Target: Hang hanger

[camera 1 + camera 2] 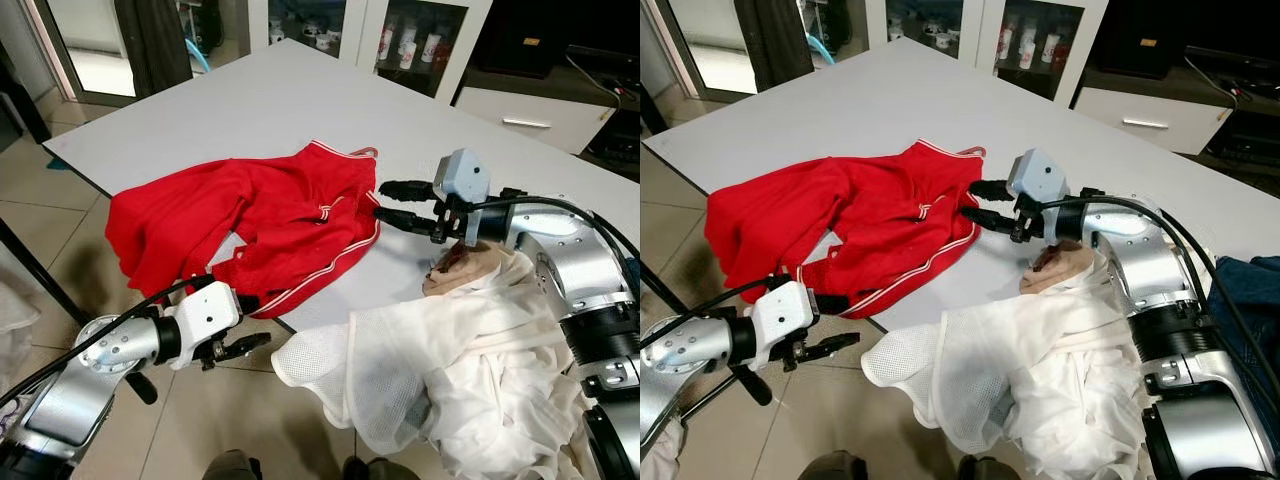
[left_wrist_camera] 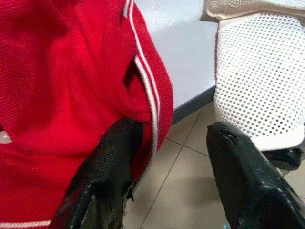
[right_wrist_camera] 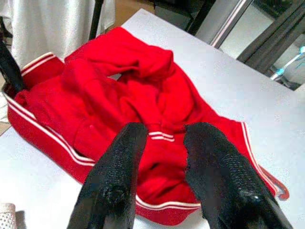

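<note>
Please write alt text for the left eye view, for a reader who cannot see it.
A red garment lies crumpled on a grey table, with the right tool open at its edge. A white mesh garment spills over the table's near edge, and the left tool hangs open to the left of it over the tiled floor.

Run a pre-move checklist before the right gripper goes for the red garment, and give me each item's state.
1. Right gripper open: ok, its fingers stand apart, empty.
2. Right gripper lined up with the red garment: ok, it hovers at the garment's edge over the white table.
3. Hanger located: partly ok, a thin red hook pokes out at the garment's striped edge; the rest is hidden in cloth.
4. Left gripper out of the way: ok, open, below the table edge beside the hanging red hem.
5. White mesh garment clear of the reach: ok, it lies nearer the robot, draped off the edge.
6. A rail to hang on: cannot tell.
</note>
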Controlling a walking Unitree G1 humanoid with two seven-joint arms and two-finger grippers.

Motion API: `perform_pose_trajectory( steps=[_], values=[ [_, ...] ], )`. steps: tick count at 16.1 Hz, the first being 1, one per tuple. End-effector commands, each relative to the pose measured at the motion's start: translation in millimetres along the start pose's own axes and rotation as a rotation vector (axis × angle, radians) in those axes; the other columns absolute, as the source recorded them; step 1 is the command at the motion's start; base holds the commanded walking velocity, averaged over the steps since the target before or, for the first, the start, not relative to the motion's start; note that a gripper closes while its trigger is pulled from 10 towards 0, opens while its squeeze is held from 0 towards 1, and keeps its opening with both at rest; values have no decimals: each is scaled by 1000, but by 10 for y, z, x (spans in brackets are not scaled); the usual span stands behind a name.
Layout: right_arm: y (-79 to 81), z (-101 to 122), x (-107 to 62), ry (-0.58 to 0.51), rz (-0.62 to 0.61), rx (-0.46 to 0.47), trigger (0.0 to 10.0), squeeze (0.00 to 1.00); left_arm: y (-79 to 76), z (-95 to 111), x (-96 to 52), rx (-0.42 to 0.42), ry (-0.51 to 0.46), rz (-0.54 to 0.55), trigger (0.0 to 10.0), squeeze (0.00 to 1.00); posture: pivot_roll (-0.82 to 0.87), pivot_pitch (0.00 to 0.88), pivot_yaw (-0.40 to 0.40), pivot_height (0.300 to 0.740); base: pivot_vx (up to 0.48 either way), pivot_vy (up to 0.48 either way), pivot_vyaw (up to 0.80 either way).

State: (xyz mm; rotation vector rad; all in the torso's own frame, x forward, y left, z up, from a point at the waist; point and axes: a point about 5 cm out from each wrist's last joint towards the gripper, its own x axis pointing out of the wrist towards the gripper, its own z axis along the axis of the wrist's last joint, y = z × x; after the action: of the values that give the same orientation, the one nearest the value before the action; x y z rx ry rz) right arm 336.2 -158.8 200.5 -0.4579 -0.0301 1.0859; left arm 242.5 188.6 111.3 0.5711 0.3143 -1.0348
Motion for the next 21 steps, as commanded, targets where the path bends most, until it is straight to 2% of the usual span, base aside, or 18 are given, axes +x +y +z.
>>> perform_pose_trajectory(
  steps=[1, 6, 12, 14, 18, 19, 20, 21],
  values=[
    [-23, 25, -46, -12, -21, 5, 10000, 0, -24, 14, 37, -4, -9, -25, 0, 0, 87, 60, -48, 740, 0, 0, 0],
    [-29, 64, -62, -25, -39, 8, 10000, 0, 87, 134, 36, 16, -105, -26, 0, 0, 83, 59, -47, 740, 0, 0, 0],
    [20, 44, -57, -26, -36, 25, 10000, 0, 316, 221, -118, -3, -201, 48, 0, 0, 82, 60, -45, 740, 0, 0, 0],
    [44, 33, -53, -26, -36, 37, 10000, 0, 551, 286, -231, -6, -265, 150, 0, 0, 83, 63, -43, 740, 0, 0, 0],
    [68, 15, -49, -28, -38, 48, 10000, 0, 603, 264, -215, 5, -236, 183, 0, 0, 82, 66, -40, 740, 0, 0, 0],
    [71, 10, -51, -28, -40, 51, 10000, 0, 584, 246, -205, 5, -223, 169, 3176, 0, 82, 66, -40, 740, 0, 0, 0],
    [88, -4, -53, -26, -43, 60, 10000, 0, 528, 236, -192, 6, -225, 124, 10000, 0, 80, 69, -36, 740, 0, 0, 0],
    [100, -11, -53, -26, -42, 64, 10000, 0, 502, 252, -192, 11, -240, 105, 10000, 0, 80, 69, -36, 740, 0, 0, 0]
  ],
)
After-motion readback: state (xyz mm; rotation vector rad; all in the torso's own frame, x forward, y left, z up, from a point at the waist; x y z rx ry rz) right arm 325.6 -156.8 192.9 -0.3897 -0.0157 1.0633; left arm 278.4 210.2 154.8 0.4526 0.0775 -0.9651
